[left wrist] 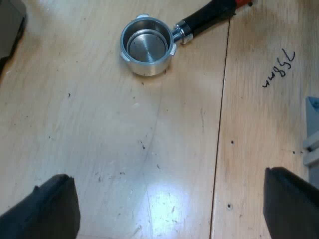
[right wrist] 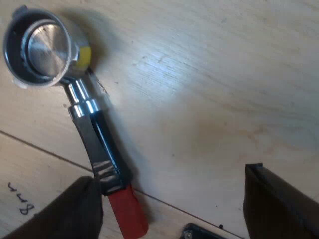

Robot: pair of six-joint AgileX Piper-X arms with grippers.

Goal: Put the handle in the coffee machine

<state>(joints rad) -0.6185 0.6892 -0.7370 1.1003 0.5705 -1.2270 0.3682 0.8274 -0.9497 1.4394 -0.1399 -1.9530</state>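
The metal holder (left wrist: 147, 45) lies loose on the wooden table, its empty basket facing up. Its dark handle (left wrist: 204, 20) runs away from the basket and ends in red. My left gripper (left wrist: 172, 206) hangs open above bare wood, well short of the holder, with nothing between its black fingers (left wrist: 47, 209). In the right wrist view the holder's basket (right wrist: 37, 47) shows again, with the dark handle (right wrist: 97, 144) and its red end (right wrist: 128, 213). My right gripper (right wrist: 169, 209) is open; one of its fingers (right wrist: 65, 211) sits close beside the red end, apart from it.
The wooden table top (left wrist: 99, 124) has a dark seam (left wrist: 222, 99) and handwritten marks (left wrist: 279, 68). A grey object (left wrist: 311, 134) stands at the table's edge by one left finger. A dark shape (left wrist: 10, 30) sits off beyond the holder. A small black part (right wrist: 199, 233) lies near the red end.
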